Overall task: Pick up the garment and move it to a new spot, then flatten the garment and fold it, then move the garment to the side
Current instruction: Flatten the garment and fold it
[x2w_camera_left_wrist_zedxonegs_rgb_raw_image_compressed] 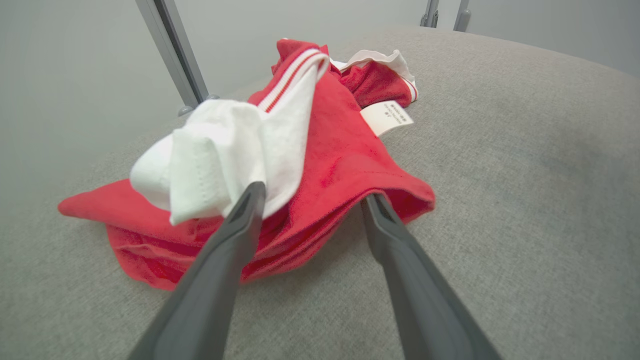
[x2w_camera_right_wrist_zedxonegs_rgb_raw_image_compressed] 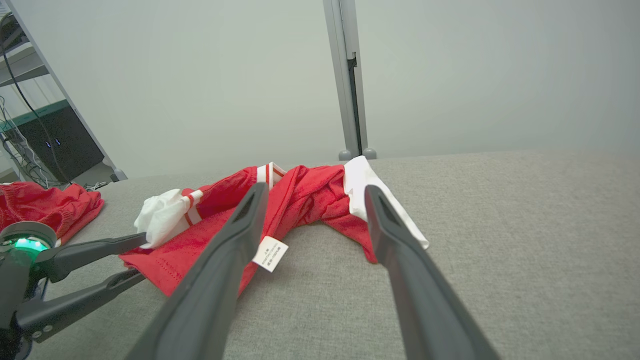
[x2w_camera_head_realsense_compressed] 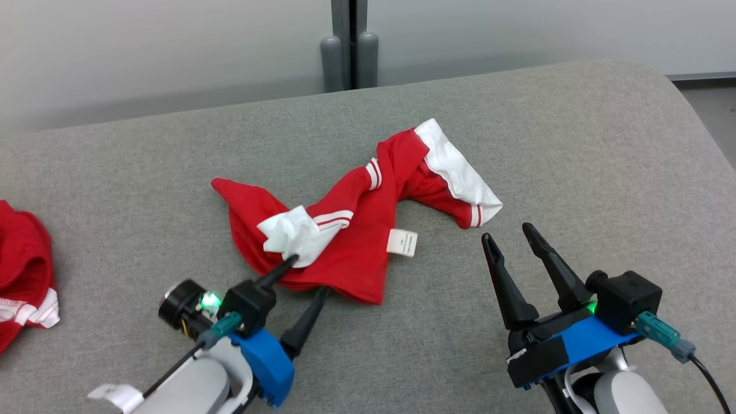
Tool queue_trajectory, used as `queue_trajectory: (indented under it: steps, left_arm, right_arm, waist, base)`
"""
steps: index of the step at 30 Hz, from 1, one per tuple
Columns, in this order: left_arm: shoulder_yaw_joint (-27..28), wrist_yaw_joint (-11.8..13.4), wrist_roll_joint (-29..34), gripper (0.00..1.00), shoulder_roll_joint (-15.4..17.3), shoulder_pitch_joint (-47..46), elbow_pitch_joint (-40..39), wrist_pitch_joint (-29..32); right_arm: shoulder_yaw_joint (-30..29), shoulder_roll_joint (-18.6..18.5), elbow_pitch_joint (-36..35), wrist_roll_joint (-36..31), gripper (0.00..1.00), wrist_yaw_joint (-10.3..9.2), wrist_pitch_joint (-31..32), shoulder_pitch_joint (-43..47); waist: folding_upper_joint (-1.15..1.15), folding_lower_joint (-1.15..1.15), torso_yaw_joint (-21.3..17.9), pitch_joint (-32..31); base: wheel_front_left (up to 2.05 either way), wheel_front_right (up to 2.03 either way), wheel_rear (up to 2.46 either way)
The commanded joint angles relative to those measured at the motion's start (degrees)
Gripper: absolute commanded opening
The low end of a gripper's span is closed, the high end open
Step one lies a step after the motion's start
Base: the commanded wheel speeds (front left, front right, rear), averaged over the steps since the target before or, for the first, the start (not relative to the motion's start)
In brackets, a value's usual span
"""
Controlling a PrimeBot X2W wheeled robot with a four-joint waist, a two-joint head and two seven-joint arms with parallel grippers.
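The garment (x2w_camera_head_realsense_compressed: 351, 230) is red with white trim and a white label, and it lies crumpled in the middle of the grey table (x2w_camera_head_realsense_compressed: 575, 161). My left gripper (x2w_camera_head_realsense_compressed: 310, 276) is open at its near edge, one finger over the white bunched part and the other at the red hem. The left wrist view shows the garment (x2w_camera_left_wrist_zedxonegs_rgb_raw_image_compressed: 340, 165) reaching in between the spread fingers of that gripper (x2w_camera_left_wrist_zedxonegs_rgb_raw_image_compressed: 314, 192). My right gripper (x2w_camera_head_realsense_compressed: 508, 232) is open over bare table, just right of the garment and clear of it. In the right wrist view the right gripper (x2w_camera_right_wrist_zedxonegs_rgb_raw_image_compressed: 315, 189) points at the garment (x2w_camera_right_wrist_zedxonegs_rgb_raw_image_compressed: 305, 200), with the left gripper (x2w_camera_right_wrist_zedxonegs_rgb_raw_image_compressed: 140, 256) at lower left.
Another red garment (x2w_camera_head_realsense_compressed: 23, 270) lies at the table's left edge, and it is also in the right wrist view (x2w_camera_right_wrist_zedxonegs_rgb_raw_image_compressed: 45, 205). A grey post (x2w_camera_head_realsense_compressed: 349, 46) stands behind the table against the pale wall. The table's right edge curves away at the far right. A dark shelf unit (x2w_camera_right_wrist_zedxonegs_rgb_raw_image_compressed: 55, 140) stands beyond the left end.
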Motion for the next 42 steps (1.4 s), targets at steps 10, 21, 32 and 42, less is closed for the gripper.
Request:
queue_trajectory:
  steps: [10,21,32,42]
  left_arm:
    - [6.1,8.9,-5.5,1.00,3.5,6.4,-13.2,2.2]
    - [0.9,7.1,-2.2,1.00,3.2,-0.6,-10.3,13.6]
    - [5.3,12.7,-3.1,0.00,2.3,-5.8,-4.5,15.1]
    - [10.4,13.9,-1.7,0.00,4.1,-18.6,0.3,12.7]
  right_arm:
    - [-0.9,-0.1,-1.4,-0.6,1.00,0.03,0.9,1.7]
    - [0.9,-0.1,-1.1,0.4,1.00,0.03,0.4,0.9]
    - [0.8,-0.1,-0.7,1.3,1.00,0.03,-0.8,0.0]
    - [2.1,-0.1,0.3,2.7,1.00,0.03,-2.3,-2.2]
  waist:
    - [0.00,0.01,1.5,-1.2]
    - [0.00,0.01,-1.6,-1.0]
    - [0.00,0.01,-4.7,1.6]
    - [0.00,0.01,-7.7,5.7]
  base:
    - [0.00,0.00,0.00]
    - [0.00,0.00,0.00]
    - [0.00,0.00,0.00]
    - [0.00,0.00,0.00]
